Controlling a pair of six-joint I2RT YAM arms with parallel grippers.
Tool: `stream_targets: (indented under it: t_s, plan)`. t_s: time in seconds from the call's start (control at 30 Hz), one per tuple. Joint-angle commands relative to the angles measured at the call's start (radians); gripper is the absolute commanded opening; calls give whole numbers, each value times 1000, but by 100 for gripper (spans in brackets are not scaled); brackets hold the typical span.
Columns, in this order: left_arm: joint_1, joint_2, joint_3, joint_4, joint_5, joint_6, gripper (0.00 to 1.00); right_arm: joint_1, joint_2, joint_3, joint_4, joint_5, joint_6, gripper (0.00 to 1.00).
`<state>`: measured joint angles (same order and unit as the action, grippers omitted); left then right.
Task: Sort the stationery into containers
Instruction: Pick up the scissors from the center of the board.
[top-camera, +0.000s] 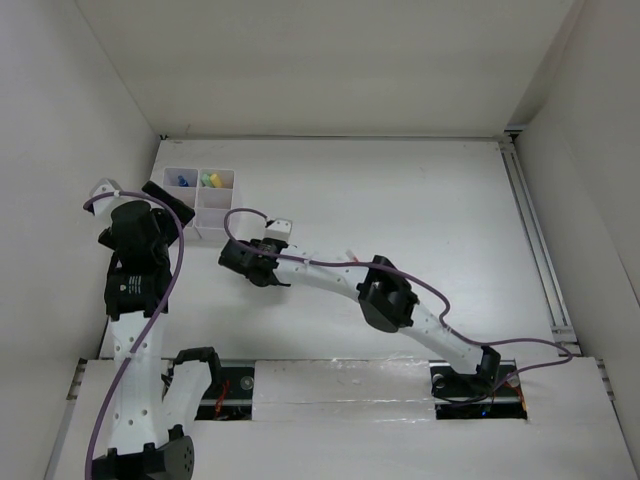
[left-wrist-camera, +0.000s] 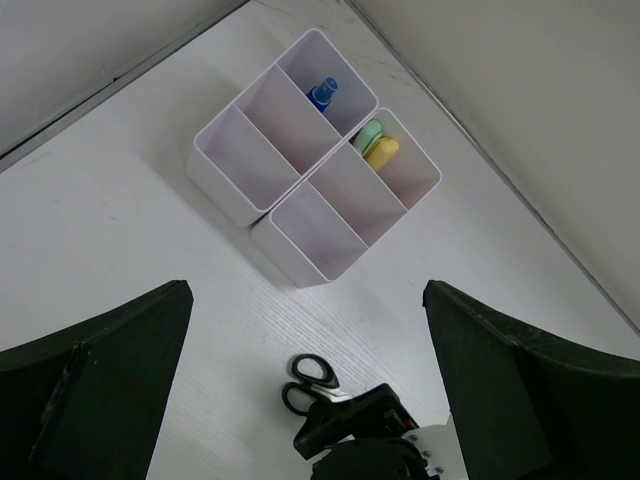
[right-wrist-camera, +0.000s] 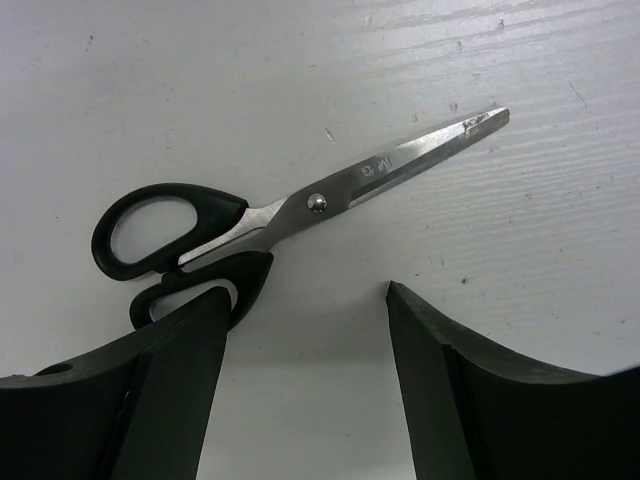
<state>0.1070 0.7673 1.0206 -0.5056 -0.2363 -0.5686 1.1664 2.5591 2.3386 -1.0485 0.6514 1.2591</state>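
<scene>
The black-handled scissors (right-wrist-camera: 300, 205) lie flat on the white table with blades closed, tips pointing up-right. My right gripper (right-wrist-camera: 310, 300) hangs just over them, open, its left fingertip above the lower handle loop and bare table between the fingers. In the left wrist view the scissors' handles (left-wrist-camera: 312, 382) stick out from under the right gripper (left-wrist-camera: 360, 440). The white organizer box (left-wrist-camera: 300, 180) holds a blue-capped bottle (left-wrist-camera: 322, 93) and green (left-wrist-camera: 369, 133) and yellow (left-wrist-camera: 382, 150) highlighters. My left gripper (left-wrist-camera: 307, 287) is wide open above the table, holding nothing.
From above, the organizer (top-camera: 222, 170) stands at the table's far left, next to the left gripper (top-camera: 138, 197). The right arm (top-camera: 385, 295) stretches diagonally across the table to the right gripper (top-camera: 240, 262). White walls enclose the table.
</scene>
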Motion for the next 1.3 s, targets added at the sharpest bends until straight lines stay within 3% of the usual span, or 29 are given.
stream_targets:
  t_s: [0.0,0.27,0.43,0.73,0.93,0.97,1.03,1.13,1.27]
  plan:
    - [5,-13,-8,29,8,13,100,-10,64,30,-53,-10,-50,70]
    - [5,-13,-8,29,8,13,100,-28,95,35,-56,-22,-102,70]
    - [5,-13,-8,29,17,13,100,-48,17,-181,-10,-42,-122,69]
    - [5,-13,-8,38,17,13,100,-79,-92,-430,171,-70,-191,46]
    - [5,-3,-8,38,17,13,100,-88,-138,-562,344,-145,-308,24]
    - [5,7,-17,38,26,22,100,-88,-139,-579,369,-159,-325,20]
    - [5,7,-17,38,50,22,100,-88,-175,-636,454,-188,-378,1]
    - [5,17,-39,62,101,32,100,-97,-245,-734,525,-199,-435,0]
    - [5,17,-109,131,390,82,100,-97,-416,-947,758,-199,-530,0]
